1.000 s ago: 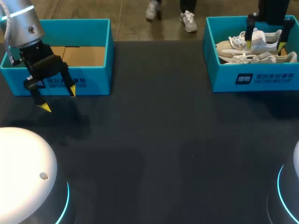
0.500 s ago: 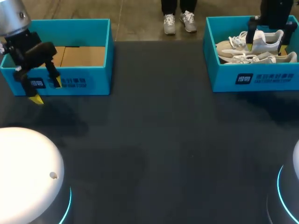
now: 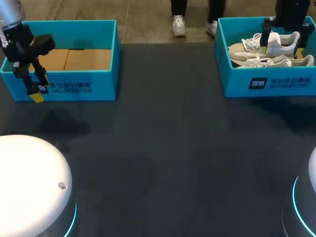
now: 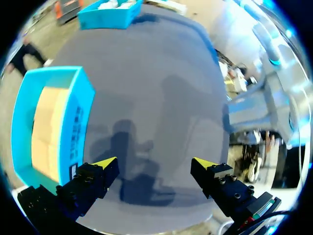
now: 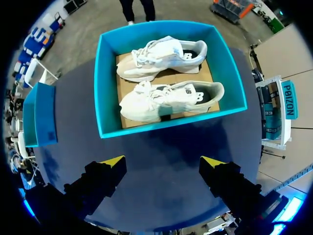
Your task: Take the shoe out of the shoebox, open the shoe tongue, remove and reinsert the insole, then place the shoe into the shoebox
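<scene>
The left end effector (image 4: 154, 162), spread wide and empty, hangs at the left box's (image 3: 69, 34) front wall. Across the tabletop (image 3: 163, 148), two pale shoes (image 5: 166, 100) lie side by side in the shoebox (image 5: 161, 125). The right end effector (image 5: 164, 161), also wide, hovers over them, seemingly clear. Its wrist view shows both shoes whole; the head view partly hides them.

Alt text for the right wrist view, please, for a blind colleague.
Two white lace-up sneakers lie side by side in an open turquoise cardboard shoebox on the dark table, ahead of the open, empty right end effector.
</scene>
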